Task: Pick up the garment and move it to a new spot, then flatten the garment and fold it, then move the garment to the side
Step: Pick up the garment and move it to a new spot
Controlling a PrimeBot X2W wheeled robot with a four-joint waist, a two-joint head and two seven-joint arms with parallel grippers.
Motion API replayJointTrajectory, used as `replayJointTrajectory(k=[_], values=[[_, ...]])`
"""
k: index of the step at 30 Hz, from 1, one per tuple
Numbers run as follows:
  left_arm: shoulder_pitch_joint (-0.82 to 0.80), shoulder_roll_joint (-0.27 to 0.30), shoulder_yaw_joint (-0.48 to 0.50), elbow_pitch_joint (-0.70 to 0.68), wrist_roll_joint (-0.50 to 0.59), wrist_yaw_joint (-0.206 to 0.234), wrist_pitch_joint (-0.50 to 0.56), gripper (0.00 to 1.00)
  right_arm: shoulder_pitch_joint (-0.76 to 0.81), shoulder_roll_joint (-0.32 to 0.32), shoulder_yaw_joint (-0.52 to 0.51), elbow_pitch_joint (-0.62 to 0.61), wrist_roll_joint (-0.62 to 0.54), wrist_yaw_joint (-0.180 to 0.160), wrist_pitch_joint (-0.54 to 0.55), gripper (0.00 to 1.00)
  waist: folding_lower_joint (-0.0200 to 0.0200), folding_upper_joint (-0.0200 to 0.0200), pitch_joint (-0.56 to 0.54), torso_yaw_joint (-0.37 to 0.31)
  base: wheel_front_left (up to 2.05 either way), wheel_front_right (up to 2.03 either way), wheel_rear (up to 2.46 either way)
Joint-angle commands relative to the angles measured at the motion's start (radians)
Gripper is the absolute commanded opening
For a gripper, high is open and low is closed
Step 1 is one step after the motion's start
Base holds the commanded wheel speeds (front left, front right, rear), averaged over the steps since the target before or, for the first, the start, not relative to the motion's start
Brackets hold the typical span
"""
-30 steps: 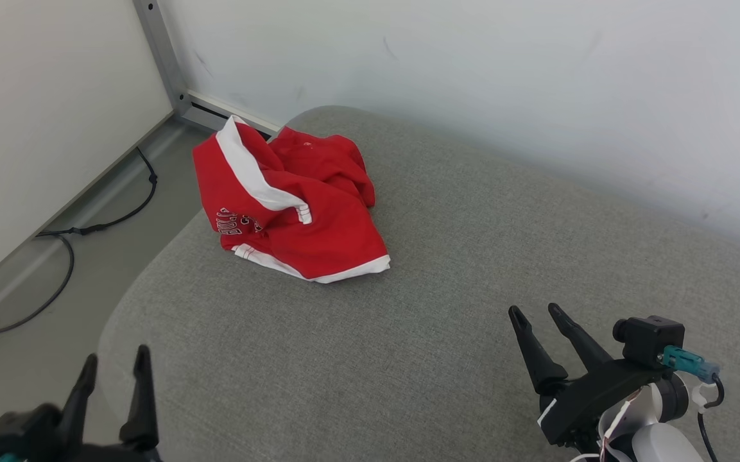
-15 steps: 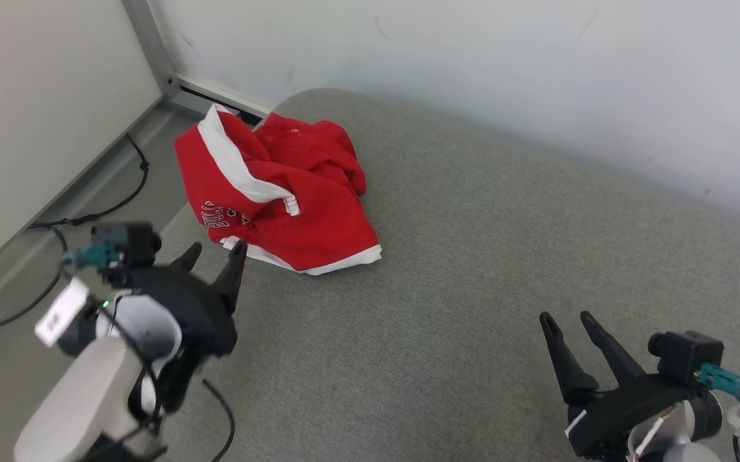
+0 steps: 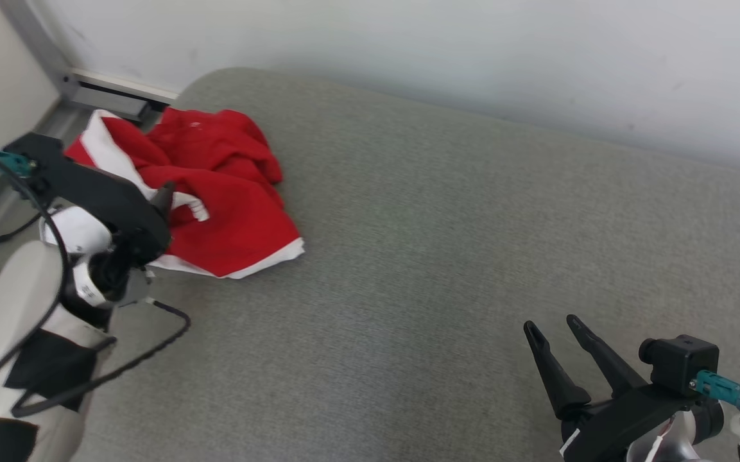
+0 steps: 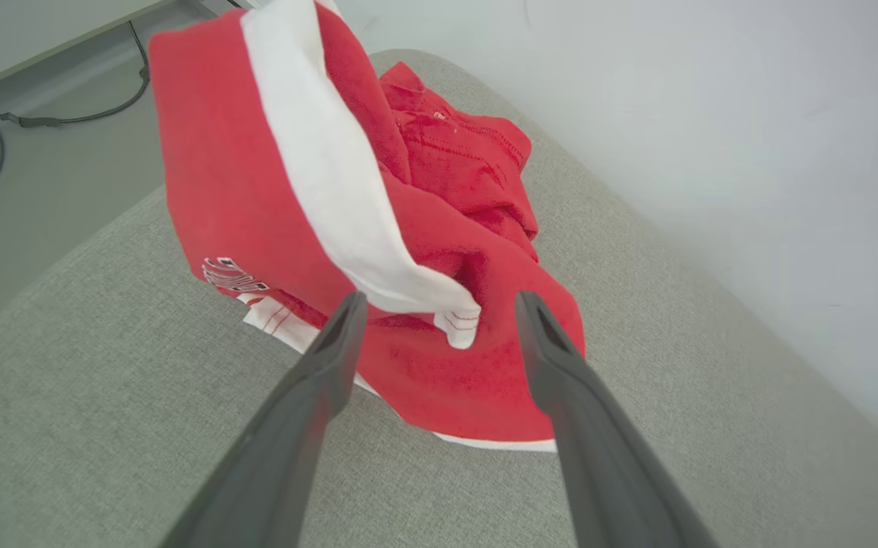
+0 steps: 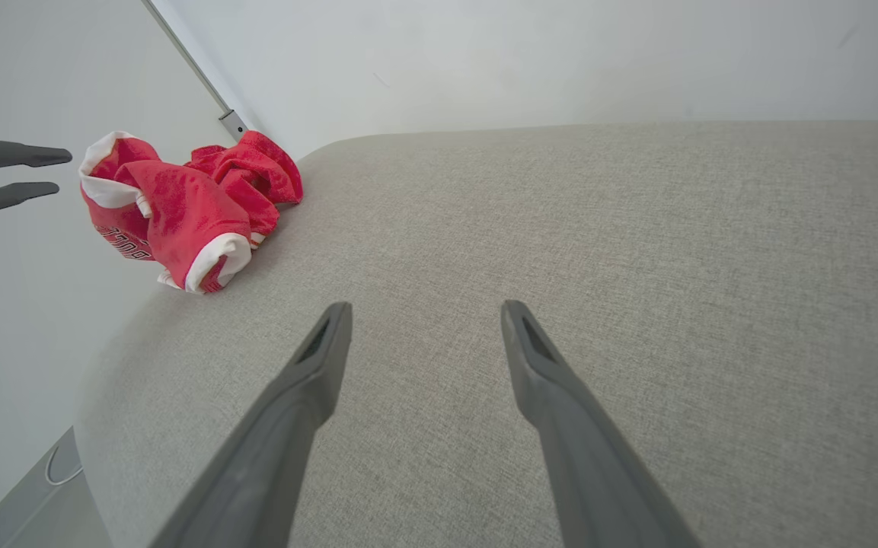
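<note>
One worry I had: my left pincer (image 4: 440,298), spread wide over the red garment (image 4: 218,190), might nip only the white band (image 4: 317,152) and drag it off the cushion (image 4: 88,441).

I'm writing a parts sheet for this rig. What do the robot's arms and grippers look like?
The left gripper and right gripper each have two long, dark, tapered fingers on a black bracket. A boxy black camera with a teal plug sits by the right wrist. The left forearm is pale with black patches, and a black cable loops along it.
</note>
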Motion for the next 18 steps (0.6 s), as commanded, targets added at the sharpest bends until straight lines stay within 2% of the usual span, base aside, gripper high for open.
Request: replayJointTrajectory(k=[1,9,13,14,15,18], values=[[-0.024,0.02,0.007,0.013,-0.004,0.014,0.009,1.0,0.007,-0.004,-0.008,-0.018,-0.013,0.0,0.008,1.0,-0.0002,-0.0001,0.067,-0.075,0.0,0.0,0.0],[-0.048,0.091,0.01,0.053,0.026,0.065,0.05,1.0,0.023,-0.004,-0.024,-0.088,-0.024,0.0,0.039,1.0,-0.0002,-0.0001,0.122,-0.118,0.0,0.0,0.0],[-0.038,0.108,0.002,0.058,0.039,0.067,0.038,1.0,0.03,-0.004,-0.028,-0.105,-0.011,0.0,0.046,1.0,-0.0002,-0.0001,0.14,-0.119,0.0,0.0,0.0],[-0.04,0.111,0.0,0.055,0.043,0.065,0.03,0.35,0.029,-0.004,-0.029,-0.108,-0.013,0.0,0.047,1.0,-0.0002,-0.0001,0.145,-0.118,0.0,0.0,0.0],[-0.042,0.112,-0.003,0.053,0.048,0.061,0.024,0.0,0.027,-0.004,-0.029,-0.109,-0.015,0.0,0.046,1.0,-0.0002,-0.0001,0.147,-0.116,0.0,0.0,0.0],[-0.045,0.115,-0.024,0.053,0.058,0.046,0.017,0.0,0.019,-0.004,-0.023,-0.101,-0.002,0.0,0.043,1.0,-0.0002,-0.0001,0.136,-0.112,0.0,0.0,0.0]])
